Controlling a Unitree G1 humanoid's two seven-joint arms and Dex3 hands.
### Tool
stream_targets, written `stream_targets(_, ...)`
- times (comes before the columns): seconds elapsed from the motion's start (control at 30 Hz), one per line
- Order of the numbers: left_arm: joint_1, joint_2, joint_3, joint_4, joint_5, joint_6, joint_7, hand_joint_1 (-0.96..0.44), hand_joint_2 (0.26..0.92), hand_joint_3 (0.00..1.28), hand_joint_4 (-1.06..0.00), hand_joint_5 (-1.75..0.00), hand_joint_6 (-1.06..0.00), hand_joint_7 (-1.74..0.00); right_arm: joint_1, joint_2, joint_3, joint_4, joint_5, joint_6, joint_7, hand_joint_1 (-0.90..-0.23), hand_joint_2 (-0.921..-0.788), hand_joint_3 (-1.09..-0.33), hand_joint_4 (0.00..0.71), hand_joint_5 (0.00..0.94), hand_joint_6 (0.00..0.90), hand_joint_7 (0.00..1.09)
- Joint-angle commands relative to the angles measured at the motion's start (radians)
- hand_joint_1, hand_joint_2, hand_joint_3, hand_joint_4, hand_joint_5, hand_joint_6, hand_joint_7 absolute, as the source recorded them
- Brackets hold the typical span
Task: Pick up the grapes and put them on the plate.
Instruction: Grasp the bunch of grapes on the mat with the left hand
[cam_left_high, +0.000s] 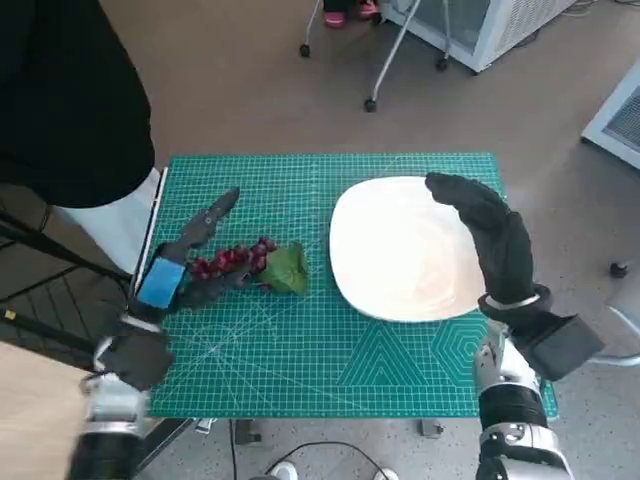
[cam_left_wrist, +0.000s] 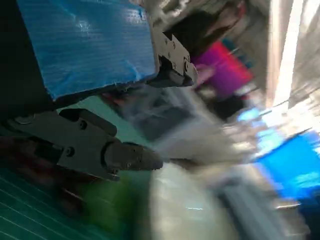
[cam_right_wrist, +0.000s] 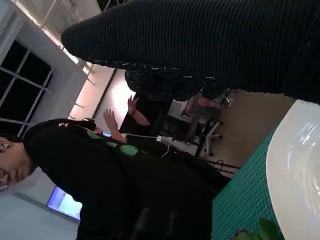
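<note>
Grapes (cam_left_high: 235, 260) under left hand (cam_left_high: 185, 262).

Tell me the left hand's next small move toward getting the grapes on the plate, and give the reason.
Probably lower the open left hand toward the grapes. Its fingers are still well above the bunch on the green mat, no firm grip shows yet, and the white plate beside it holds nothing. The right hand hovers over the plate's far side.

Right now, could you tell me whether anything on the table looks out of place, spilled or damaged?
Nothing stands out. The grapes lie in one bunch with their green leaf on the green mat, at the left hand. The white plate sits flat and bare beside them, with the right hand over its far edge.
</note>
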Motion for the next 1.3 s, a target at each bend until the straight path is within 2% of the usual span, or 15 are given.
stream_targets(0.03,0.019,0.041,-0.039,-0.131,0.144,0.206,0.008,-0.41,0.831,0.0,-0.14,0.0,-0.25,0.0,0.002,0.004,0.002,0.01,0.0,0.012,0.006,-0.48,-0.921,-0.577,0.234,0.0,0.205,0.01)
stream_targets(0.3,-0.043,0.051,-0.131,-0.129,0.279,0.389,0.005,-0.42,0.769,0.0,-0.11,0.0,-0.27,-0.01,-0.001,0.005,0.002,0.018,-0.004,0.011,0.006,-0.49,-0.921,-0.576,0.233,0.0,0.204,0.01)
stream_targets(0.63,-0.158,0.05,-0.249,-0.011,0.332,0.531,-0.063,-0.41,0.766,0.0,-0.11,0.0,-0.27,0.0,-0.004,0.001,0.0,0.02,-0.002,0.013,0.008,-0.496,-0.921,-0.572,0.235,0.001,0.207,0.01)
stream_targets(1.0,-0.297,0.043,-0.356,0.169,0.345,0.62,-0.113,-0.4,0.771,0.01,-0.1,0.0,-0.26,0.0,-0.002,-0.001,-0.001,0.017,0.002,0.015,0.013,-0.493,-0.921,-0.563,0.241,0.003,0.213,0.01)
stream_targets(1.3,-0.411,0.01,-0.427,0.353,0.343,0.629,-0.098,-0.42,0.778,0.01,-0.09,0.0,-0.24,0.0,-0.003,-0.002,-0.001,0.019,-0.004,0.012,0.008,-0.504,-0.921,-0.553,0.243,0.003,0.216,0.01)
